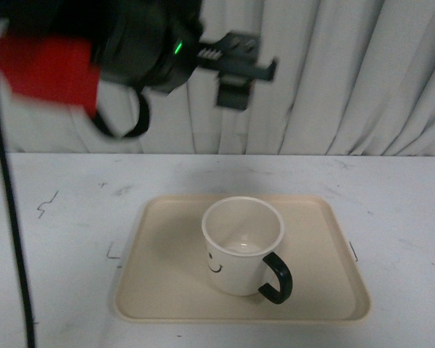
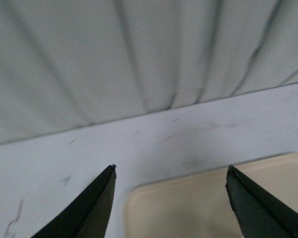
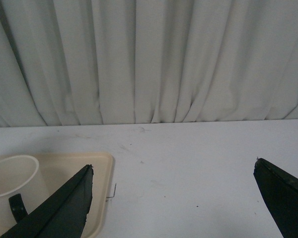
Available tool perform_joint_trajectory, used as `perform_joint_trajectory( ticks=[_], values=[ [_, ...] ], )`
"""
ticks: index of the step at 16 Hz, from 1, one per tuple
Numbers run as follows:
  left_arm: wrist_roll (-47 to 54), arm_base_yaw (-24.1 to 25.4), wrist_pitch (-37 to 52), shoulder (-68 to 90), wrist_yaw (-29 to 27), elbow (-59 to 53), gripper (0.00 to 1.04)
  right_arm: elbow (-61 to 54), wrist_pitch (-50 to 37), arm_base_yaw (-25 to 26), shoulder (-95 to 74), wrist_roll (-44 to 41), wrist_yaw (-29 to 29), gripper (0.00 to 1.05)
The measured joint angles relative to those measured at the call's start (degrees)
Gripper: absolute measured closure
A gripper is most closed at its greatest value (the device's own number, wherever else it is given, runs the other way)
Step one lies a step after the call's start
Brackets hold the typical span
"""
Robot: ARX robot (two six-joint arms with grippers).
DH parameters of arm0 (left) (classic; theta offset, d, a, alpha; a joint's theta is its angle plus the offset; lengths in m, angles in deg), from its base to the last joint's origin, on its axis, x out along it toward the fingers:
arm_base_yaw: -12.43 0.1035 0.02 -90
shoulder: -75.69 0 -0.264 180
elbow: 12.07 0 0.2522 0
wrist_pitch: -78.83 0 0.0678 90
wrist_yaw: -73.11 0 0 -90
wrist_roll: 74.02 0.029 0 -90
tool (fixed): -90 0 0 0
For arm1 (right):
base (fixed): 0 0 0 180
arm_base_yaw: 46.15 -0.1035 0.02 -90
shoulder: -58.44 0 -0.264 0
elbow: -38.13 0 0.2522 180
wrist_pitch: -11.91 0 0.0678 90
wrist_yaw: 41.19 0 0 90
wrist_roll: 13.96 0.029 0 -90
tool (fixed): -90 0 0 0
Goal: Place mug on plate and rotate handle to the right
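The white mug [image 1: 235, 250] with a smiley face stands upright on the beige plate [image 1: 163, 283], near its middle. Its black handle [image 1: 278, 278] points to the front right. My left gripper [image 1: 239, 69] is open and empty, held high above the plate's far edge. In the left wrist view, the left gripper [image 2: 171, 167] has its jaws spread over a corner of the plate [image 2: 188, 208]. My right gripper [image 3: 173, 163] is open and empty over bare table, to the right of the plate [image 3: 97, 166]. The mug [image 3: 10, 181] and handle [image 3: 16, 207] show beside one finger. The right gripper is out of the front view.
A white curtain [image 1: 348, 72] hangs behind the white, scuffed table [image 1: 58, 217]. A black cable [image 1: 11, 217] runs down the left side of the front view. Small dark marks [image 1: 353, 251] sit on the table beside the plate's edges.
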Motion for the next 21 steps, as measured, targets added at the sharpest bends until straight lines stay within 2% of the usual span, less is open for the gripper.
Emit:
perform_joint_trajectory(
  ticks=[1,3,5,7,16,19,20,21],
  values=[
    [0.0,4.3,20.3,-3.8,-2.1,-17.1,0.52,0.0,-0.1,0.0,0.0,0.0,0.0,0.06],
    [-0.2,9.2,34.6,-14.8,0.7,-26.3,0.76,0.0,0.0,0.0,0.0,0.0,0.0,0.06],
    [-0.2,11.2,35.4,-20.5,4.3,-33.0,0.96,0.0,-0.1,0.0,0.0,0.0,0.0,0.06],
    [-0.3,12.2,34.5,-21.2,5.8,-36.2,1.03,0.0,-0.1,0.0,0.0,0.0,0.0,0.06],
    [-0.3,16.9,33.5,-30.4,9.4,-43.0,1.03,0.0,-0.1,0.0,0.0,0.0,0.0,0.06],
    [-0.2,19.0,29.9,-36.3,12.4,-47.6,1.03,0.0,-0.1,0.0,0.0,0.0,0.0,0.06],
    [-0.3,19.8,32.8,-37.3,13.2,-49.5,1.03,0.0,-0.1,0.0,0.0,0.0,0.0,0.06],
    [-0.3,20.9,32.2,-38.6,13.9,-51.0,1.03,0.0,-0.1,0.0,0.0,0.0,0.0,0.06]
  ],
)
